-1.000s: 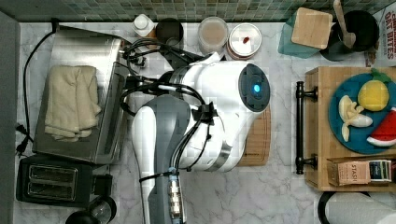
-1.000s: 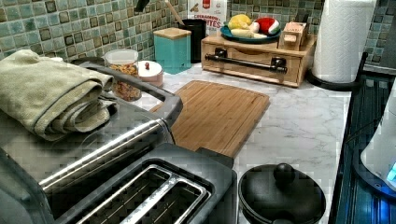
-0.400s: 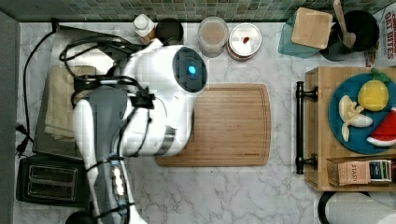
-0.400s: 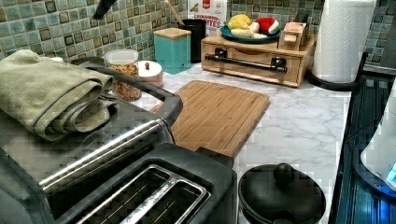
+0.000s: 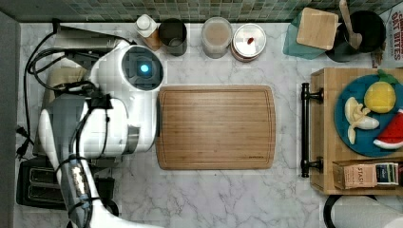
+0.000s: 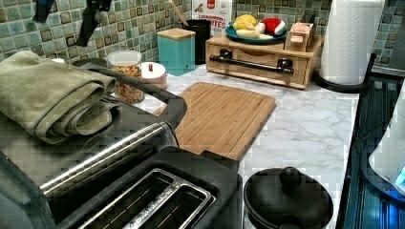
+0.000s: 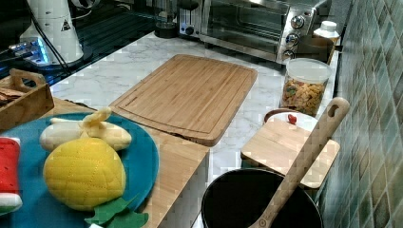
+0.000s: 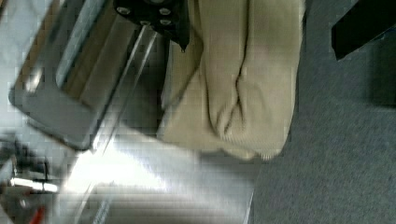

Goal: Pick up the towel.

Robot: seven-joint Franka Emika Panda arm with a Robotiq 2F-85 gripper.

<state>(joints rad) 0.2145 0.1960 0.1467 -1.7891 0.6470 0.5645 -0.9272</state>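
Observation:
The towel [image 6: 47, 102] is a cream, folded cloth lying on top of the silver toaster oven [image 6: 110, 148]. In the left view my gripper [image 6: 67, 13] hangs above the towel's far end, its two dark fingers [image 6: 93, 19] spread wide with nothing between them. From the wrist camera the towel [image 8: 247, 79] lies below the open gripper [image 8: 261, 23], one finger [image 8: 159, 18] over the oven's metal top and the other past the towel's opposite side. In the top view my arm covers most of the oven, and a strip of towel [image 5: 61, 76] shows beside it.
A black toaster [image 6: 153, 200] stands in front of the oven, with a black lidded pot [image 6: 286, 200] beside it. A wooden cutting board [image 5: 216, 126] lies mid-counter. Jars [image 5: 216, 37] line the tiled wall. A wooden tray [image 5: 332, 130] with toy fruit and a paper towel roll [image 6: 351, 40] stand at the top view's right.
My arm has swung from over the cutting board to the top view's left, over the toaster oven. The gripper's fingers have come into the left view above the towel.

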